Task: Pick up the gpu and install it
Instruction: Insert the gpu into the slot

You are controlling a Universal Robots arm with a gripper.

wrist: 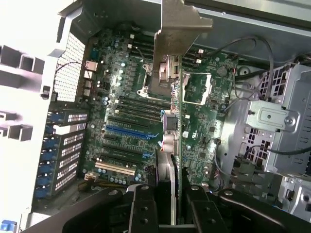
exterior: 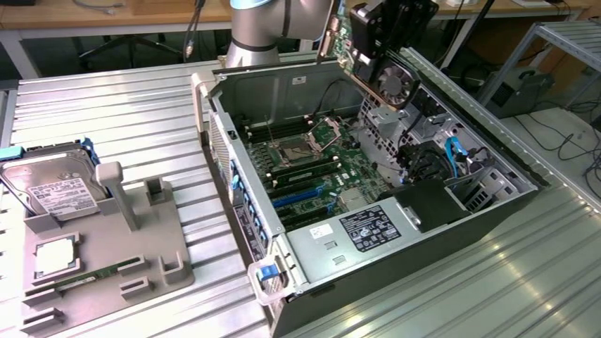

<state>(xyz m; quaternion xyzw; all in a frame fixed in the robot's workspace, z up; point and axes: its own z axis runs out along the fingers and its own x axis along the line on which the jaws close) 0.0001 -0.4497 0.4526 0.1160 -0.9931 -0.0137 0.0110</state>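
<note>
Gripper is clamping the graphics card and holding it in the air above the far end of the open computer case. Its black fingers are pinching the card's two faces. The wrist view is looking down the card edge-on, with the silver bracket at one end and the motherboard with its rows of slots lying below.

The card is looking stiff and fairly weighty on its cooler side, where the fan is showing. It is probably fragile too, with bare circuitry on one face and a thin connector edge. A firm hold across the board's flat faces, clear of the fan, is likely serving best.

The case is lying on its side on a ribbed metal table. Cables and drive cages are crowding the case's side toward the exterior view's right, leaving little room for the card to pass. A grey holder is sitting well apart on the exterior view's left, carrying a hard drive and a memory stick.
</note>
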